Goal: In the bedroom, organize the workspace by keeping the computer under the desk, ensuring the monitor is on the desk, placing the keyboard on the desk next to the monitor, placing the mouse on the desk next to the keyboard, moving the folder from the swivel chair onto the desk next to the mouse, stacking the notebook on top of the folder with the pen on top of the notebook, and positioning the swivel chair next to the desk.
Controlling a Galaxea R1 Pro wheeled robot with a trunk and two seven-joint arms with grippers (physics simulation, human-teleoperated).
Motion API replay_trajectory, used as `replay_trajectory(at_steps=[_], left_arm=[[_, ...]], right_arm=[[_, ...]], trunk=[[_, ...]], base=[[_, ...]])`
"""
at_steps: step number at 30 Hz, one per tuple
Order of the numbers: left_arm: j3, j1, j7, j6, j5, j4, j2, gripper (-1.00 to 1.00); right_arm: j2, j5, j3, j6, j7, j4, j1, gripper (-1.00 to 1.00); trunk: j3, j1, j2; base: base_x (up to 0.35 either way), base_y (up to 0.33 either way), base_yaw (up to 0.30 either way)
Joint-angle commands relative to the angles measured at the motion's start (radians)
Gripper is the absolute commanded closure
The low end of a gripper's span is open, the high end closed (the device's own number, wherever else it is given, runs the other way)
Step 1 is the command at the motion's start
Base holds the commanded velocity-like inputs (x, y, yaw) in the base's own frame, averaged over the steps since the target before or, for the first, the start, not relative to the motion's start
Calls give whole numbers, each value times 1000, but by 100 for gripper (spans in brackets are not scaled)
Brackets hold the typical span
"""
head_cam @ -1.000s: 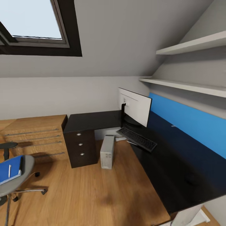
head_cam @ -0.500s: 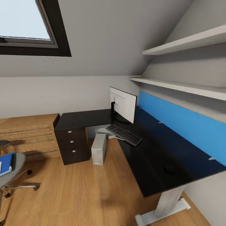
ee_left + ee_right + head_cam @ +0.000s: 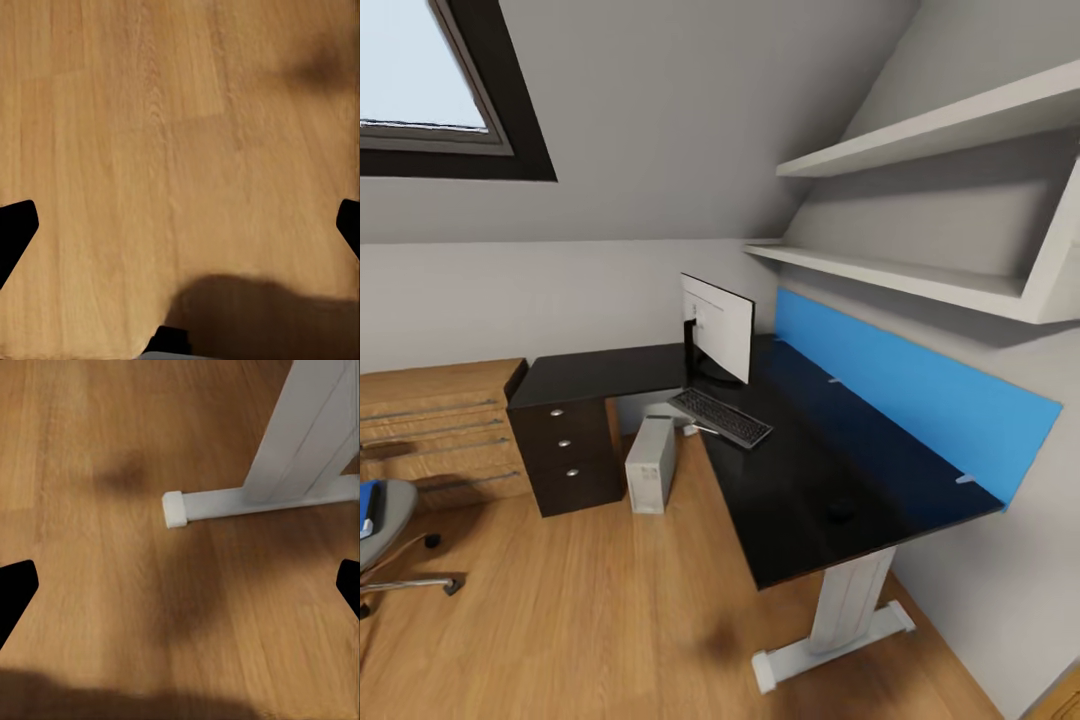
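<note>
Monitor [image 3: 718, 325] and keyboard [image 3: 720, 417] sit unlabelled on the desk [image 3: 800, 480]; computer [image 3: 650, 465] stands beneath. Left claw [image 3: 180, 225] and right claw [image 3: 180, 585] both spread wide above the floor [image 3: 610, 600].

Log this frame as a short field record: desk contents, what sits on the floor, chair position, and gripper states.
desk: black L-shaped top, white leg
on desk: monitor at the inner corner; keyboard in front of it; mouse nearer the near end
under desk: computer, upright on the wood floor beside the drawers
swivel chair: at the picture's left edge, apart from the desk
folder: blue, on the chair seat
left gripper: open, above bare floor
right gripper: open, above floor near the desk foot
</note>
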Motion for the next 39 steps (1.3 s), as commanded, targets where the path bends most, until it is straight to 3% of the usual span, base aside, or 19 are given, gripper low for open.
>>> replay_trajectory(at_steps=[1, 9, 13, 21, 25, 39], left_arm=[[-7, -1, 8, -3, 5, 0, 1, -100], [-5, -1, 4, -4, 9, 0, 3, -100], [-5, 0, 3, -4, 30, -6, 4, -100], [-4, -1, 8, -4, 39, -34, 2, -100], [-4, -1, 10, -3, 39, -35, 2, -100], [-4, -1, 10, -3, 38, -34, 3, -100]], right_arm=[[0, 10, 3, -1, -11, 1, -1, -100], [-1, 10, 4, -2, -12, 2, -1, -100], [0, 10, 5, -2, -12, 1, -1, -100], [-4, 8, -2, -8, -14, -7, -1, -100], [-20, 6, -4, -24, -15, -11, -1, -100], [-21, 5, -2, -40, -15, -9, -1, -100]], trunk=[[2, -4, 6], [27, -35, 62], [40, -50, 90], [65, -81, 146], [77, -96, 174], [120, -150, 272]], base=[[-236, -192, 0], [-263, -97, 0], [-146, -7, 0], [-8, 0, 0], [0, 0, 0], [0, 0, 0]])
